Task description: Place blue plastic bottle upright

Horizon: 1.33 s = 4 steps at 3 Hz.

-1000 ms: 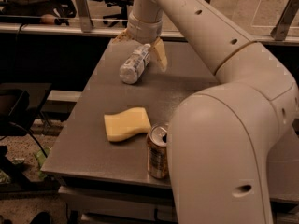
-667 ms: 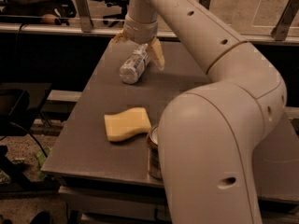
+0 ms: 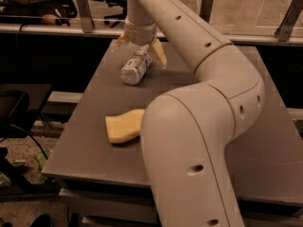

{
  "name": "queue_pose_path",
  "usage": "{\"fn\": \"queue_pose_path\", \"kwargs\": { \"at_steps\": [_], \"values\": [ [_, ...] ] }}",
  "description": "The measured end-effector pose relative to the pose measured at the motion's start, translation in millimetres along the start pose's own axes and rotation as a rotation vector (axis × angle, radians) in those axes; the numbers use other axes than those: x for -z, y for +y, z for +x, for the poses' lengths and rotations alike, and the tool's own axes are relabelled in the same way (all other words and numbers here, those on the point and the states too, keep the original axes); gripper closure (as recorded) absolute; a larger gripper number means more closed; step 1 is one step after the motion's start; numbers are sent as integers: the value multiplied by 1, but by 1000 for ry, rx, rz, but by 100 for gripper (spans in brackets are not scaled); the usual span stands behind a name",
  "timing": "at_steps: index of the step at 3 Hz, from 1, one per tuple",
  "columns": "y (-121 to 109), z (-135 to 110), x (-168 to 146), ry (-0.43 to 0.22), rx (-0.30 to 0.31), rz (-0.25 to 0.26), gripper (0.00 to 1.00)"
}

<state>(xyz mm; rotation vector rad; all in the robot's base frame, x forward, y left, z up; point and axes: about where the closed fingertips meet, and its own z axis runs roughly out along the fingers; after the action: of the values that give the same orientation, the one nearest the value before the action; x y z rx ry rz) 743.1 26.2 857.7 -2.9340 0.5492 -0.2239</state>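
Observation:
The blue plastic bottle (image 3: 134,67) lies on its side at the far left of the grey table (image 3: 94,126), its near end pointing toward me. My gripper (image 3: 139,52) hangs right over the bottle's far end. Its two yellowish fingers (image 3: 158,52) are spread apart, one on each side of the bottle, and do not look closed on it. The bottle's far end is hidden under the gripper.
A yellow sponge (image 3: 123,126) lies at the table's near left. My arm's big elbow (image 3: 199,145) fills the near middle and hides the table behind it. A rail with metal posts (image 3: 83,6) runs behind the table.
My arm's elbow has swung left and closer and now hides the brown can. The gripper and the bottle have hardly moved.

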Motion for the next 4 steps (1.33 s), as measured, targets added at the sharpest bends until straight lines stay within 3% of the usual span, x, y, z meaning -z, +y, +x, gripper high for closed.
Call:
{"fn": "queue_pose_path", "kwargs": {
  "at_steps": [2,4],
  "values": [
    [3,13,-8,28,9,-70,37],
    [-2,17,18,59,1,-36,84]
  ]
}}
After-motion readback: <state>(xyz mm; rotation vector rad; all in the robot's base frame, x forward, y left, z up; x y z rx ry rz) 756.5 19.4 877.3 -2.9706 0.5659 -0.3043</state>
